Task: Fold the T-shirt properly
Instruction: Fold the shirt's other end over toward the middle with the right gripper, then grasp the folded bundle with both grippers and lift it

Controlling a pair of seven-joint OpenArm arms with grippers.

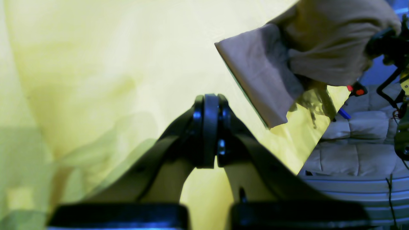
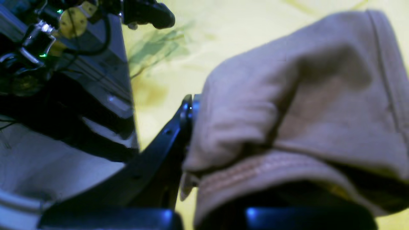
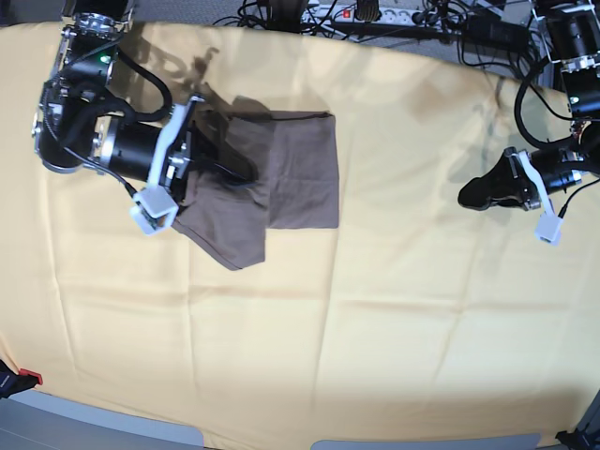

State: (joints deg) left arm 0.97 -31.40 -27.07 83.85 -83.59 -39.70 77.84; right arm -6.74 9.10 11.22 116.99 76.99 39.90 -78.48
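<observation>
Honestly, our right gripper is clamped on a bunched flap of the T-shirt, which lies part-folded on the yellow cloth. That flap could slip and land skewed. Our left gripper sits pinched together, well apart.

In the base view we see even, bright overhead light on the table cloth, with soft shadows beneath both arms and dark shade at the upper left of the frame. The edges bow slightly, as with a wide lens. In the left wrist view the yellow washes out toward the upper middle, and the black fingers at the bottom are blurred. In the right wrist view the T-shirt fills the right, soft and out of focus.
</observation>
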